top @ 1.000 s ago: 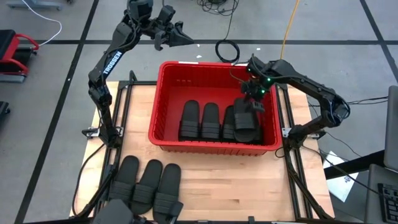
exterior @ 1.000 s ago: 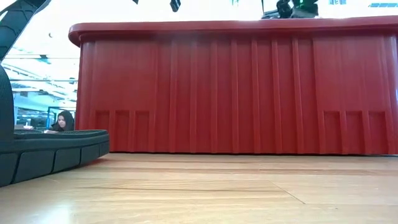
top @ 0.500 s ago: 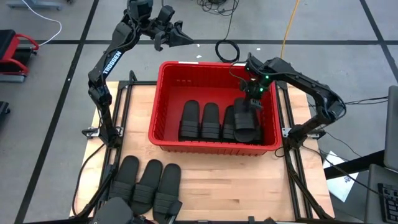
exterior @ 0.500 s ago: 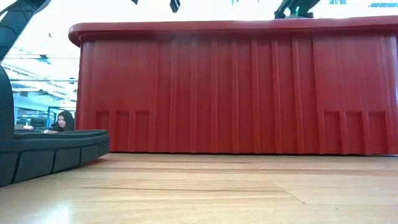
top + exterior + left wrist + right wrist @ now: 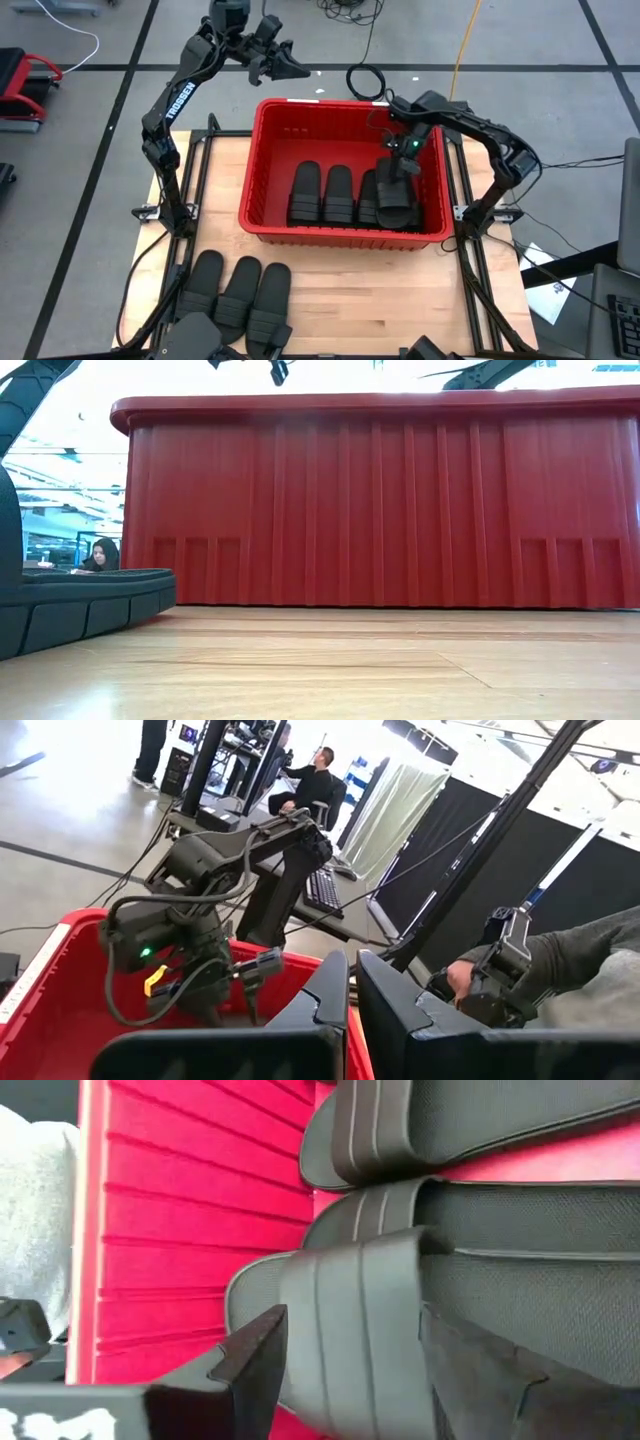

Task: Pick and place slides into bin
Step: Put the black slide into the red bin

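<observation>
The red bin [image 5: 345,237] stands at the table's middle; its ribbed near wall fills the low view [image 5: 380,510]. Inside it, black slides [image 5: 335,195] lie side by side, and one more slide [image 5: 397,198] lies on top at the right end. Three slides [image 5: 240,295] lie on the wood near the front left; one also shows in the low view [image 5: 80,605]. My right gripper [image 5: 398,170] is open, low in the bin. Its fingers stand on either side of that top slide's ribbed strap [image 5: 350,1320]. My left gripper [image 5: 292,68] is shut and empty, raised beyond the bin's far left corner.
A black cable coil [image 5: 367,80] lies on the floor beyond the bin. Bare wood [image 5: 400,300] shows at the table's front right. People are in the room behind, and one person's grey sleeve [image 5: 590,960] is close by in the left wrist view.
My right gripper has sunk lower into the bin; its body no longer shows above the rim in the low view. The slide under it has stayed where it was.
</observation>
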You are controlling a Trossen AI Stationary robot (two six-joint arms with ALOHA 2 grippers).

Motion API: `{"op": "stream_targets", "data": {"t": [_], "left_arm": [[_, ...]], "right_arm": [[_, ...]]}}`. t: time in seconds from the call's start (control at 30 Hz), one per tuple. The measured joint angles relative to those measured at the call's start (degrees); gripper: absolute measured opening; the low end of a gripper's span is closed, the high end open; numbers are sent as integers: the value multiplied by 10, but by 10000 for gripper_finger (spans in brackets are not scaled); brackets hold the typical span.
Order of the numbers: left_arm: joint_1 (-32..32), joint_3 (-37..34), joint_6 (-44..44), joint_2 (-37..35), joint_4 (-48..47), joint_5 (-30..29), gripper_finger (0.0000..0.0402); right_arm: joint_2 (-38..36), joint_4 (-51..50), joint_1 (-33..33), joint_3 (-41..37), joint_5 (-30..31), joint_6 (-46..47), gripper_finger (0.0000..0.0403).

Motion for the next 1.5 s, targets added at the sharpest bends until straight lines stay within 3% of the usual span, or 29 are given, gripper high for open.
{"op": "stream_targets", "data": {"t": [0.23, 0.43, 0.63, 1.07, 1.37, 1.5], "left_arm": [[0, 0, 0, 0, -6, 0, 19], [0, 0, 0, 0, -6, 0, 19], [0, 0, 7, 0, -6, 1, 19], [0, 0, 15, 0, -6, 1, 19], [0, 0, 15, 0, -6, 1, 19], [0, 0, 16, 0, -6, 1, 19]], "right_arm": [[31, -10, 1, 0, 47, 1, 211], [33, -33, 2, 0, 49, -1, 210], [31, -27, 2, 0, 101, 12, 210], [31, -4, 13, -30, 116, 18, 210], [31, -15, 21, -60, 57, 18, 208], [31, -34, 21, -60, 46, -7, 168]]}}
